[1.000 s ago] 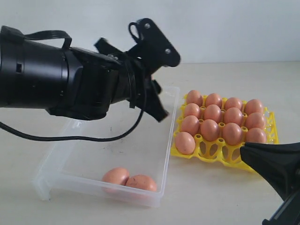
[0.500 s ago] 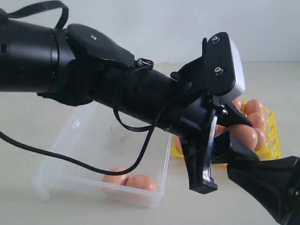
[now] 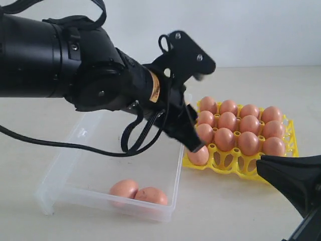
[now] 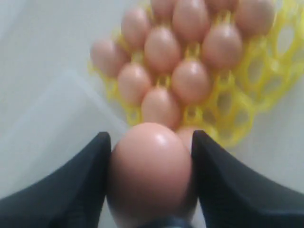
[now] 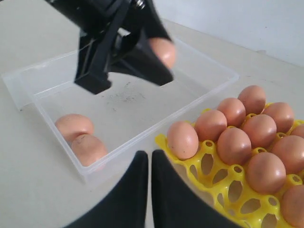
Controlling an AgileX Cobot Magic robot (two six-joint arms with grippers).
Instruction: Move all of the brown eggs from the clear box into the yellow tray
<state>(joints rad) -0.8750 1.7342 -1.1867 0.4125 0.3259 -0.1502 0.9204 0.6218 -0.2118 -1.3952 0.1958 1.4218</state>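
Left wrist view: L gripper (image 4: pixel 149 137) is pinching an egg (image 4: pixel 149 175), now nearing tray (image 4: pixel 280 57) from box (image 3: pixel 115 155). 2 eggs (image 3: pixel 124 188) are waiting there.

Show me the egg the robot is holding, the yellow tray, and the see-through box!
held egg (image 4: pixel 149 171), left wrist view, middle of its shell.
yellow tray (image 3: pixel 230 161), exterior view, bare lattice between empty front cups.
clear box (image 3: pixel 90 200), exterior view, near wall.
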